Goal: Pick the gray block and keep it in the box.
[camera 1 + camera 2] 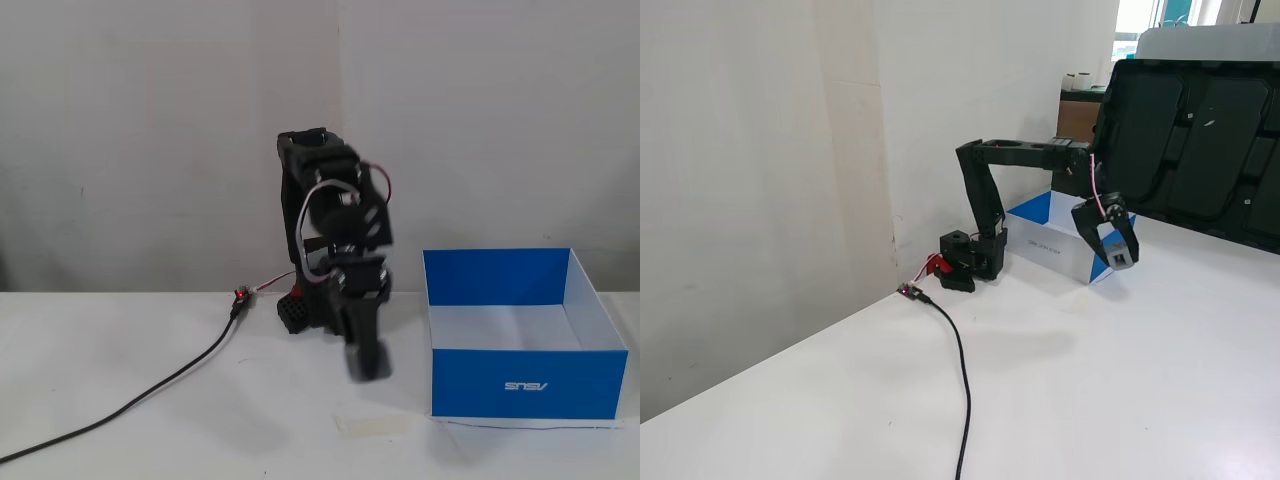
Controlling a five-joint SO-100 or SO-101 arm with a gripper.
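In a fixed view my gripper (1121,259) hangs well above the table, shut on the gray block (1125,256), a small gray cube between the black fingers. It sits just in front of the corner of the blue box (1051,242). In the front fixed view the gripper (366,364) is motion-blurred, left of the box (520,385), and the block cannot be made out there. The box has blue front and back walls, white side walls and a white floor, with a small white logo on its front wall.
A black cable (150,395) runs across the table's left side to the arm's base (965,262). A strip of pale tape (372,424) lies on the table below the gripper. Large black trays (1200,150) lean behind the box.
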